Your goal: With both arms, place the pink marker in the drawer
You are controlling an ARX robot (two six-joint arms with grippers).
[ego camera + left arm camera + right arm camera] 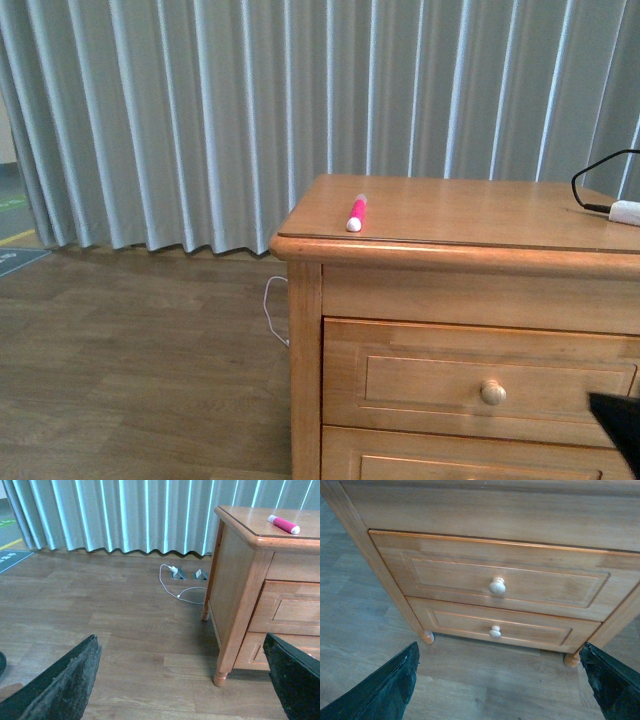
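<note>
The pink marker point(357, 213) with its white cap lies on the wooden cabinet's top point(470, 210), near the front left corner. It also shows in the left wrist view point(283, 524). The top drawer point(420, 375) is shut, with a round knob point(493, 392). My left gripper point(180, 645) is open and empty, low over the floor to the cabinet's left. My right gripper point(500, 650) is open and empty, low in front of the top drawer point(460, 575) and its knob point(497, 586). A black part of the right arm point(620, 425) shows at the lower right.
A second shut drawer point(495, 625) sits below the first. A white cylinder with a black cable point(625, 212) lies at the cabinet top's right. A white cable point(175, 587) and floor sockets lie by the grey curtain point(250, 110). Wood floor point(100, 610) stretches left.
</note>
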